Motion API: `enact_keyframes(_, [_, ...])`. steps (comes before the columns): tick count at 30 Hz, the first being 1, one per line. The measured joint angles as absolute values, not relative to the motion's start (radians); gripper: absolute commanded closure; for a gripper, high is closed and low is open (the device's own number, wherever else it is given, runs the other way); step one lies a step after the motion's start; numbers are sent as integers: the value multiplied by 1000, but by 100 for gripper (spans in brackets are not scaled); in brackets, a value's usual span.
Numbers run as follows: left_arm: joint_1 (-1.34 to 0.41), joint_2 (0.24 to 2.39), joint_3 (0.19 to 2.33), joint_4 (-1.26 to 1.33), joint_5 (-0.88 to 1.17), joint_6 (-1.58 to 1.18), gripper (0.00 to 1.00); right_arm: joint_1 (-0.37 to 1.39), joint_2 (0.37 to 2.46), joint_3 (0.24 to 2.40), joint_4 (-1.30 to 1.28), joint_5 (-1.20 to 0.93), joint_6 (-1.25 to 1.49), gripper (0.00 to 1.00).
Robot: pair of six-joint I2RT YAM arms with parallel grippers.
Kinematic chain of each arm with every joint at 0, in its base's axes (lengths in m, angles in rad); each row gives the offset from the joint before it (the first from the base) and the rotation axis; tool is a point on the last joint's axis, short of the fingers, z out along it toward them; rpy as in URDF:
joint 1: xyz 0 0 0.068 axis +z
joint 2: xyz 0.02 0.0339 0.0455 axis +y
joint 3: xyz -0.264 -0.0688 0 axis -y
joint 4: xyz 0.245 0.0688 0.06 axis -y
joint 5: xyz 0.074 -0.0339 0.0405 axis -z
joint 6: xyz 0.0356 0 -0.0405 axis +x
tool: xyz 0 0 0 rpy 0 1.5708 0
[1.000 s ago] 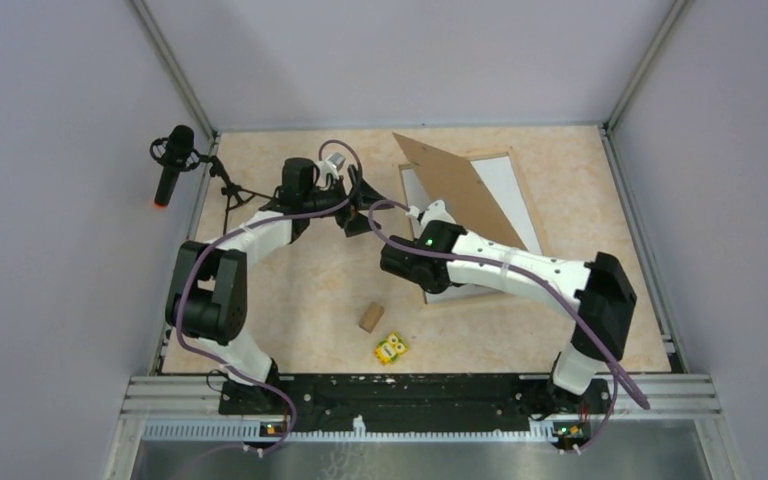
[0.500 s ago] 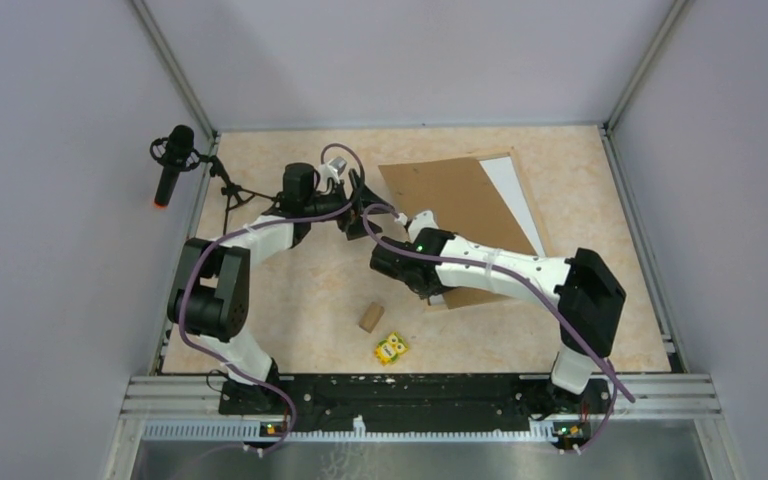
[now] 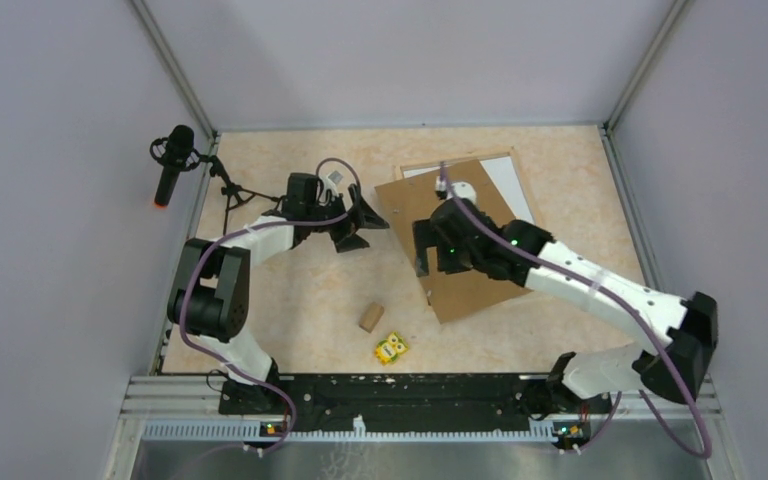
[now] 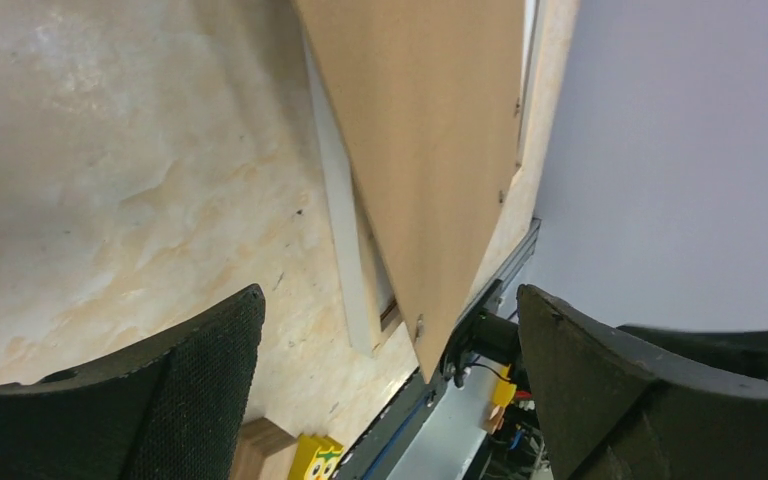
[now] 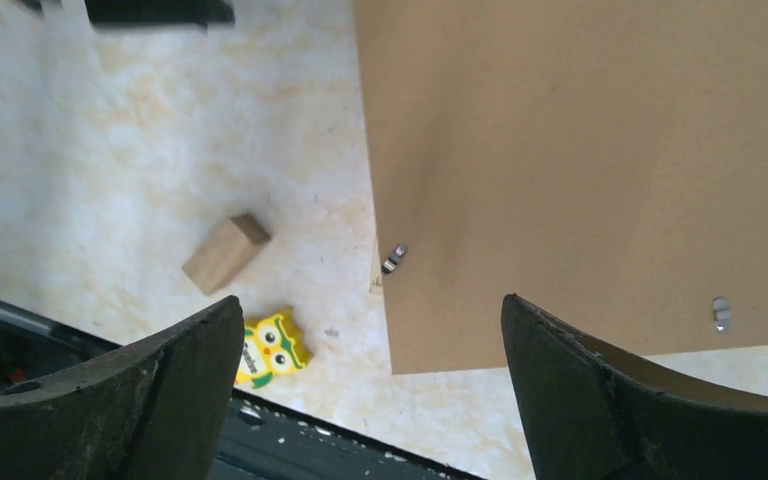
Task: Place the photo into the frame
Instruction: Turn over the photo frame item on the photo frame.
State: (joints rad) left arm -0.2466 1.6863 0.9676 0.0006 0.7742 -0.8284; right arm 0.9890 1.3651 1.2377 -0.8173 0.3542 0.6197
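Observation:
A plain brown backing board (image 3: 465, 250) lies skewed over the frame (image 3: 508, 183), whose white face and pale wood edge show at the back right. The photo is hidden. My right gripper (image 3: 428, 262) hovers over the board's near-left part, open and holding nothing; its wrist view looks down on the board (image 5: 600, 170), between the open right gripper (image 5: 372, 302). My left gripper (image 3: 365, 228) stands open just left of the board's left corner; between the wide left gripper (image 4: 388, 300) I see the board (image 4: 430, 150) and a frame strip (image 4: 345, 250).
A small wood block (image 3: 371, 317) and a yellow owl figure (image 3: 391, 348) lie near the front, left of the board. A microphone on a stand (image 3: 172, 165) stands at the left wall. Black rail (image 3: 420, 390) runs along the near edge.
My right gripper opened and let go of the backing board, which dropped from tilted to flat across the frame. The right arm swung out to the right. The left gripper moved slightly down.

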Motion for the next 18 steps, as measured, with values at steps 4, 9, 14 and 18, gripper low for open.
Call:
enact_keyframes(4, [-260,1676,956,-34,738,-783,2,846,1259,1209,-755,265,586,1])
enact_keyframes(9, [-279,1649,924,-49,714,-760,10,779,1248,1189,-749,219,553,1])
enact_keyframes(14, [-305,1652,905,3,717,-785,21,602,1248,1133,-719,173,512,1])
enact_keyframes(18, [-361,1696,905,70,716,-814,31,408,1258,1085,-705,136,482,1])
